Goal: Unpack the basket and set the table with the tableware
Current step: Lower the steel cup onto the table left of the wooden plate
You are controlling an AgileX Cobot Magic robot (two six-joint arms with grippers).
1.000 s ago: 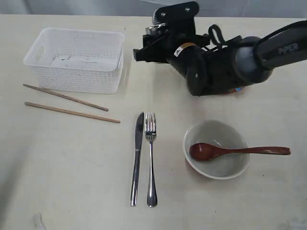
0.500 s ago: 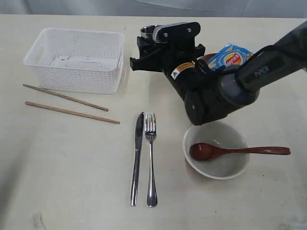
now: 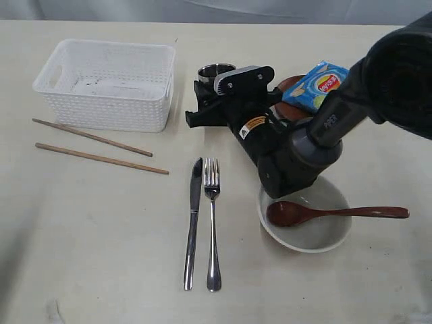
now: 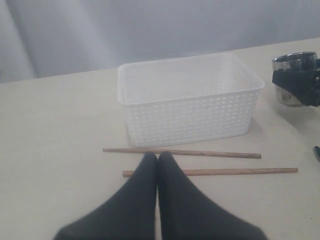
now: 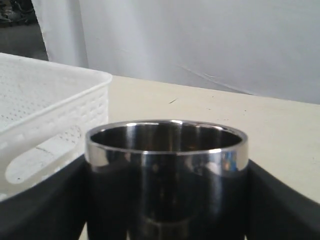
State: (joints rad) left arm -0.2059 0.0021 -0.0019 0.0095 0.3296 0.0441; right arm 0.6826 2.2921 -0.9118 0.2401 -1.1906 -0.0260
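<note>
The right arm comes in from the right side and stretches low across the middle of the table (image 3: pixel 88 229), its wrist hanging over the far rim of the white bowl (image 3: pixel 324 239). The right gripper (image 3: pixel 201 104) has its jaws spread wide with the steel cup (image 3: pixel 216 70) between them, a finger pressed against each side. The cup stands upright just beside the white basket (image 3: pixel 108 108); I can't tell whether its base touches the tabletop. The left gripper (image 4: pixel 157 156) has its fingers pinched together on nothing and is held well above the table, facing the two chopsticks (image 3: pixel 101 158), which lie side by side in front of the basket. The knife (image 3: pixel 193 223) and fork (image 3: pixel 213 223) lie parallel, close together, left of the bowl. The wooden spoon (image 3: pixel 337 212) rests in the bowl, handle out over the rim. Behind the arm a blue chips bag (image 3: pixel 317 84) sits on the red-brown plate (image 3: pixel 290 82), partly hidden.
</note>
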